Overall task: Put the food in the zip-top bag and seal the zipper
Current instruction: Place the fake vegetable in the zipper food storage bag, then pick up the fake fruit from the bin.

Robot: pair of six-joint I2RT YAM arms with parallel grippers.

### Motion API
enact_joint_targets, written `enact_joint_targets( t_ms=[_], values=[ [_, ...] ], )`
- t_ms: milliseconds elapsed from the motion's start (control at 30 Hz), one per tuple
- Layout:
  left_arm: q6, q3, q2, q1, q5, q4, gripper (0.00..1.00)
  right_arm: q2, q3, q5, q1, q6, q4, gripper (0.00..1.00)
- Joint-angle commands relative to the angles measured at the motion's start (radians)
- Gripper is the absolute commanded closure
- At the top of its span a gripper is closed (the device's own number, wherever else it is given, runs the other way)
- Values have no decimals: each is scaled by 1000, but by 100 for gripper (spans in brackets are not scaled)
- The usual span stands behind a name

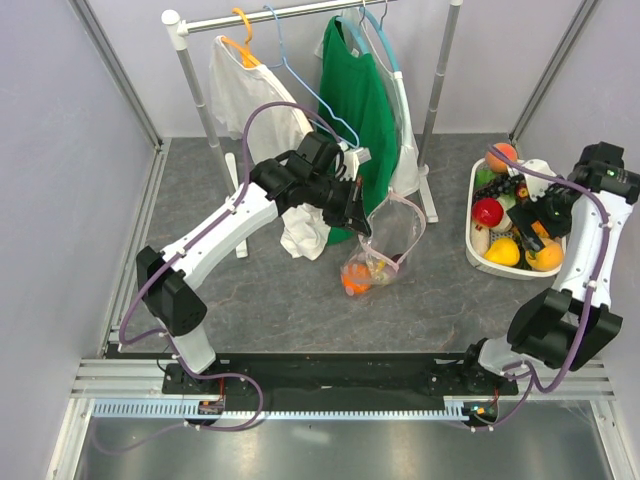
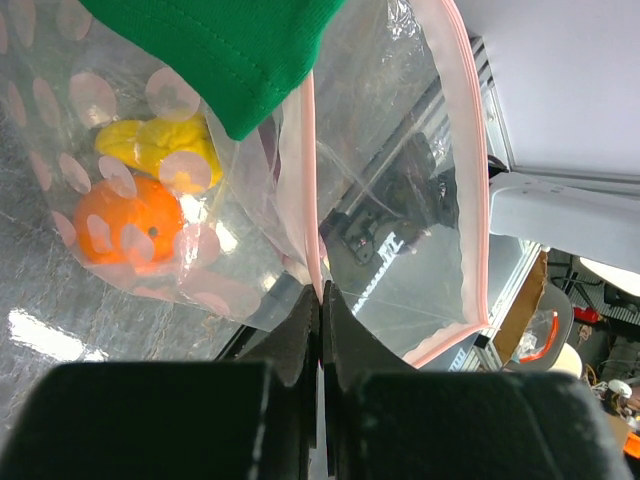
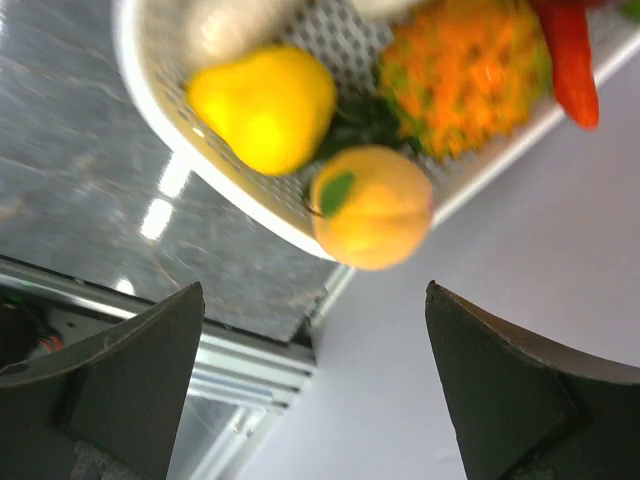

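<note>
Hanging from the left hand (image 1: 358, 222), the zip-top bag (image 1: 392, 240) is clear floppy plastic with pale pink dots and a pink edge. Its mouth gapes in a loop just in front of the hem of the green shirt (image 1: 355, 110). That hand's fingers (image 2: 295, 340) are pressed tight together on the zipper (image 2: 312, 180) — the narrow pink strip runs up from between them. At least 3 pieces of food sit in the bag's bottom, just under the shirt's hem: an orange fruit (image 2: 128, 222), a yellow piece (image 2: 160, 145) touching it and a dark purple one. Pale marks on dark hardware (image 2: 375, 235) seen through the plastic are too blurred to read.

Well to the right of the shirt, the right hand (image 3: 312, 300) hovers above the white basket (image 1: 478, 250) — jaws spread wide, holding nothing. Under it lie a yellow pear (image 3: 262, 105), a peach (image 3: 372, 205) at the rim, a bumpy orange piece (image 3: 465, 70) and a red one (image 3: 568, 55). The basket rests on the grey surface (image 1: 250, 300).
</note>
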Motion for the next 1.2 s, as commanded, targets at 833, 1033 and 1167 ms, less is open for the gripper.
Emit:
enact_joint_targets(
  t_ms=[833,1033,1167],
  values=[
    [1,-47,-55,6,54,61,98,250,-160,268,-85,-45,275,2],
    [1,-44,-52,5,55,59,98,262,-195,276,-87,-43,291,4],
    [2,-44,-52,5,55,57,98,253,-201,265,-87,-42,275,20]
  ],
)
